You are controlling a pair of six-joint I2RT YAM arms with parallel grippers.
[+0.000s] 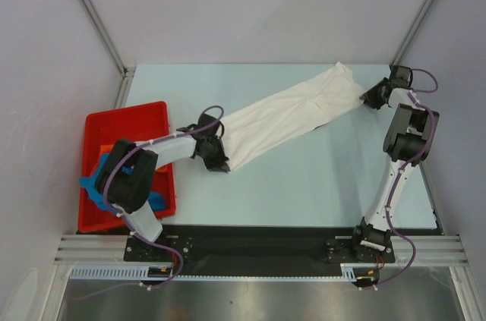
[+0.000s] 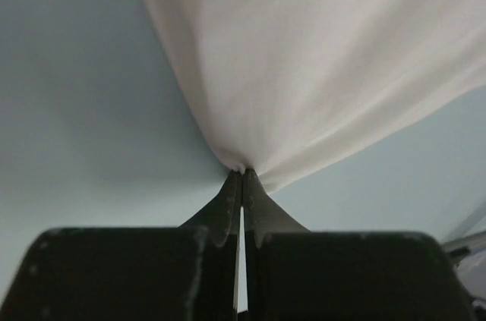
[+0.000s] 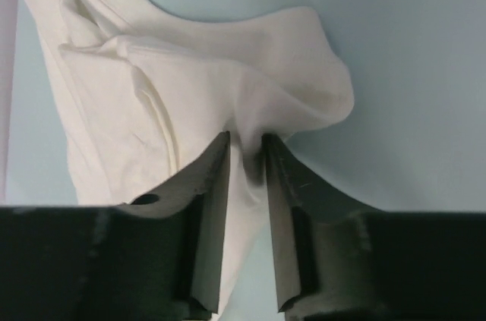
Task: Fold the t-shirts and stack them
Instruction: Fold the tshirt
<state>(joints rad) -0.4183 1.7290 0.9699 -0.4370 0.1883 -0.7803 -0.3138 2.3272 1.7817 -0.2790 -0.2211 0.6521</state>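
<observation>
A white t-shirt (image 1: 288, 120) lies stretched in a long band across the pale blue table, from the middle left up to the far right. My left gripper (image 1: 220, 163) is shut on its near-left corner. In the left wrist view the fingertips (image 2: 243, 173) meet on a pinch of the white cloth (image 2: 319, 55), which fans out above them. My right gripper (image 1: 370, 99) holds the far-right end. In the right wrist view its jaws (image 3: 244, 139) stand narrowly apart with a fold of the white cloth (image 3: 152, 86) squeezed between them. A blue t-shirt (image 1: 91, 184) and an orange t-shirt (image 1: 106, 155) lie crumpled in the bin.
A red plastic bin (image 1: 125, 114) stands at the table's left edge, under the left arm's elbow. White walls with metal posts close in the table at the back and sides. Bare table (image 1: 304, 177) lies in front of the stretched shirt.
</observation>
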